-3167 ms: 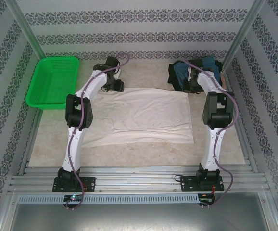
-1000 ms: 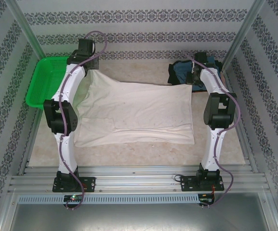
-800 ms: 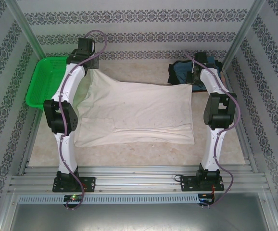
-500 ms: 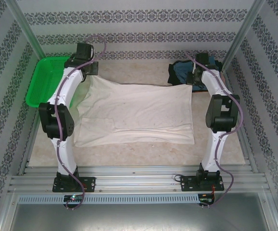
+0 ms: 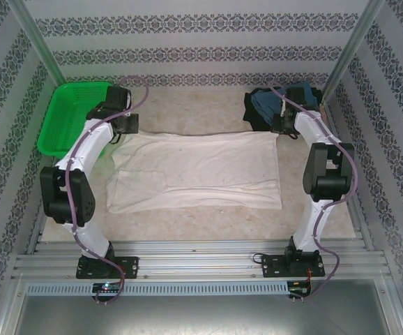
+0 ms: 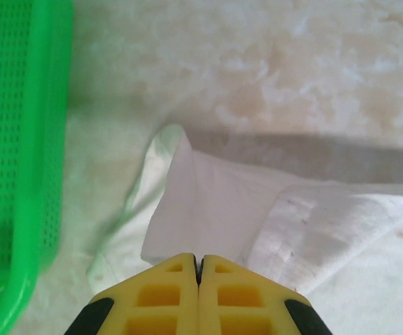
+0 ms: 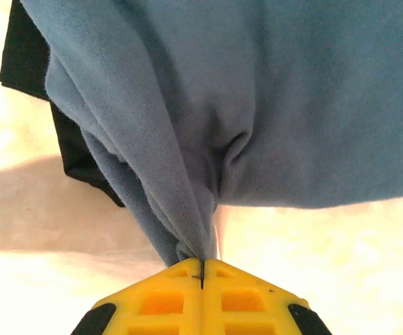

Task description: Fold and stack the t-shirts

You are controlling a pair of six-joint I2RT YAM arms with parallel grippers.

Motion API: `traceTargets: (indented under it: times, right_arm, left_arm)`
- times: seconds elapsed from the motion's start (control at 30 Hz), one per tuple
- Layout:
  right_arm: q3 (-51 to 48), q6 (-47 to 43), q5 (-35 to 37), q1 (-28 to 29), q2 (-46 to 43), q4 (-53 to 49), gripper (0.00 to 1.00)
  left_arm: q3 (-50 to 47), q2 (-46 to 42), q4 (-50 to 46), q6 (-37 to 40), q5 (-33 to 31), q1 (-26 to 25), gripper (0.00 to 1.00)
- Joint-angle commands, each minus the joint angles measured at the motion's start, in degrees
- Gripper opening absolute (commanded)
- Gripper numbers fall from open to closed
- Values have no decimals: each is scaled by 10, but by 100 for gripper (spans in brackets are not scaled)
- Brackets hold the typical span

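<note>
While the cream cloth t-shirt [image 5: 208, 171] lay unfolded on the table [image 5: 187, 218], its far-left corner was pinched by the left gripper [image 6: 198, 259] and the teal-blue shirt [image 7: 292, 105] was clenched by the right gripper [image 7: 203, 264], with nothing yet stacked.

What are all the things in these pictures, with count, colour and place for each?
white shirt: 1, cream-white, spread out mid-table.
blue shirt: 1, teal-blue, crumpled at the far right.
black shirt: 1, black, peeking out from beneath the blue shirt.
basket: 1, green mesh, far left by the wall.
table: 1, pale beige, under everything.
left gripper: 1, yellow fingers, shut on the white shirt's far left corner.
right gripper: 1, yellow fingers, shut on a fold of the blue shirt.
</note>
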Motion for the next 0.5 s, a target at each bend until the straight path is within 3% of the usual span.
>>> traceTargets:
  times: [0.0,0.47]
  right_arm:
    - [-33,15,6,-7,-32,5,0]
    - [-183,75,9,5,-108,8,0]
  left_arm:
    - [-38,-37,28,-34,1,3,0]
    - [-204,-138,37,-108,-16,17,0]
